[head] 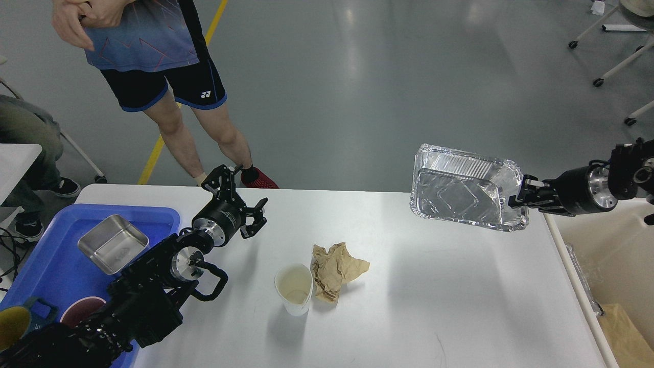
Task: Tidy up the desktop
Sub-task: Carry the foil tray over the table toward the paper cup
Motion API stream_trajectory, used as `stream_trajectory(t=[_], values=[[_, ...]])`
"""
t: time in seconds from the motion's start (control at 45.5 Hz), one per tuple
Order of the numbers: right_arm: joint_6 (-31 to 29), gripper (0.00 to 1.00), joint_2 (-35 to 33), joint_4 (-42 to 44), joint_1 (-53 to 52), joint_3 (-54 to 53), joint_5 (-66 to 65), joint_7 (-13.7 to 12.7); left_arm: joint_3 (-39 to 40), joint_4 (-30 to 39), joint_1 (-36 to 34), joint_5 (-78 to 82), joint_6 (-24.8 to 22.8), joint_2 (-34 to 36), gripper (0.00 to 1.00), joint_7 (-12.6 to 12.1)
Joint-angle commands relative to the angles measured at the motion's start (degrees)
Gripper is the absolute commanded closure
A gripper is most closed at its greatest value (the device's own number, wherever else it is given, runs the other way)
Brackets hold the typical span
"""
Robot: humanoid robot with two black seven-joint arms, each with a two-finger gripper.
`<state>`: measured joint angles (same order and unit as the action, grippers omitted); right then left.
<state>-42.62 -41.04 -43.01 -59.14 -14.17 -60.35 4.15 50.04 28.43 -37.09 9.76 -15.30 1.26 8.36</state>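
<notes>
White bench [434, 306], the desktop to be tidied, fills the lower and middle field, its far edge running from 10 to 2 o'clock. Nearest the viewer, at 6 o'clock, a paper cup [295, 289] stands upright holding a little pale liquid; touching its right side lies a crumpled brown paper [334, 271]. Risk, as a judgement: a careless reach for the paper could tip the cup and spill its contents across the bench.

At 8 o'clock a blue tray [41, 276] carries a metal pan [113, 243], a dark red bowl [82, 311] and part of a yellow cup [11, 327], the last two largely hidden by the left arm. The left hand [240, 202], at 10 o'clock, hovers above the bench with fingers spread apart and nothing between them.

At 3 o'clock the right hand [521, 197] is clamped on the right rim of a foil container [467, 186], held tilted above the bench's right edge, its opening facing the viewer. Risk, as a judgement: thin foil gripped at one rim may bend or slip free before it reaches the bin [608, 255] beside the bench at 4 o'clock.

Beyond the far edge, at 11 o'clock, a bystander [168, 87] stands close to the left hand, within its likely sweep. The only legible marking is a small white logo on the black shorts [204, 94]; its lettering is too small to read with confidence.
</notes>
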Motion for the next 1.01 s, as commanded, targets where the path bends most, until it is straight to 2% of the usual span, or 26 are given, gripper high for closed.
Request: stream_trajectory(t=[0.0, 0.088, 0.264, 0.615, 0.989], values=[[-2.1, 1.0, 1.9, 0.7, -2.0, 0.1, -0.3, -1.4, 0.0, -0.2, 0.3, 0.0, -0.1, 0.1, 0.03, 0.3], [-3.9, 1.0, 3.0, 0.6, -3.7, 0.1, -0.3, -2.6, 0.0, -0.2, 0.3, 0.0, -0.1, 0.0, 0.03, 0.3], [-7.2, 1.0, 4.6, -1.4, -6.1, -0.2, -0.1, -2.6, 0.0, -0.2, 0.3, 0.1, 0.0, 0.1, 0.03, 0.3], [-6.7, 1.0, 12.3, -0.5, -7.7, -0.2, 0.3, -2.7, 0.1, -0.2, 0.3, 0.0, 0.0, 0.3, 0.03, -0.1], [-6.5, 1.0, 12.3, 0.3, -6.7, -0.5, 1.7, -2.7, 0.0, -0.2, 0.2, 0.1, -0.5, 0.4, 0.03, -0.4]])
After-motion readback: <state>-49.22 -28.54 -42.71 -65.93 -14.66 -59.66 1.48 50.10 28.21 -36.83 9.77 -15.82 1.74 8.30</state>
